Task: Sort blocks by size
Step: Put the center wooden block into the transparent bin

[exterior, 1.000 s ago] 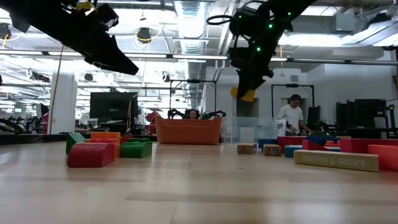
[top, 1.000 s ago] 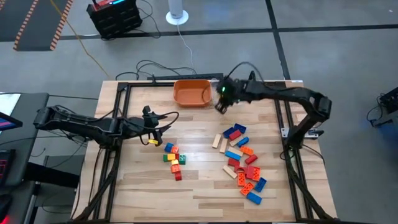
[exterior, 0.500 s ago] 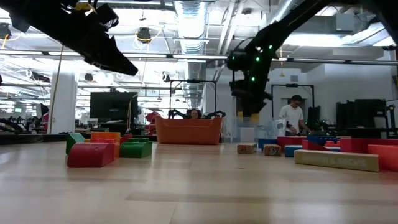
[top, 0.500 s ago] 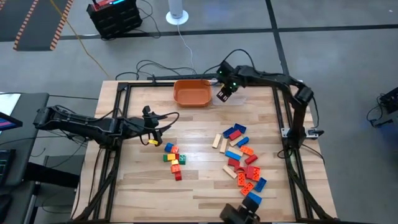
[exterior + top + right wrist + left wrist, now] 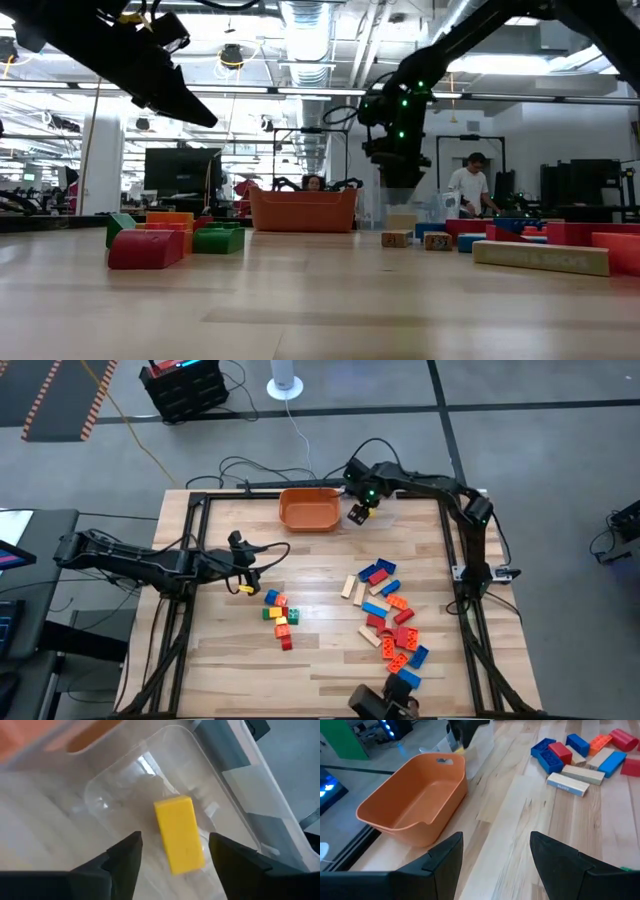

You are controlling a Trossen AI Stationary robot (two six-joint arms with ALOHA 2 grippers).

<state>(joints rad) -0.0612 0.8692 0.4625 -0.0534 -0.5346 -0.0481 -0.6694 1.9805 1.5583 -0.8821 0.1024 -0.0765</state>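
A: High view, what does it show?
B: A wooden table seen from above. The right gripper hangs at about 12 o'clock on the table, just beside the orange bowl. The left gripper waits at 9 o'clock. A small group of blocks sits near the centre, and a larger spread of longer blocks lies towards 4 o'clock.

A: And the low view?
B: It looks level across the table. The right gripper hovers above the far edge, right of the bowl. Red and green blocks sit at 9 o'clock. A person stands in the room behind.

A: The left wrist view?
B: The left arm's fingers are spread apart with nothing between them. Beyond them lie the bowl and a cluster of blue, red and tan blocks.

A: The right wrist view?
B: The right fingers are parted and released. A yellow block lies free inside the clear container, between the fingertips but touching neither.
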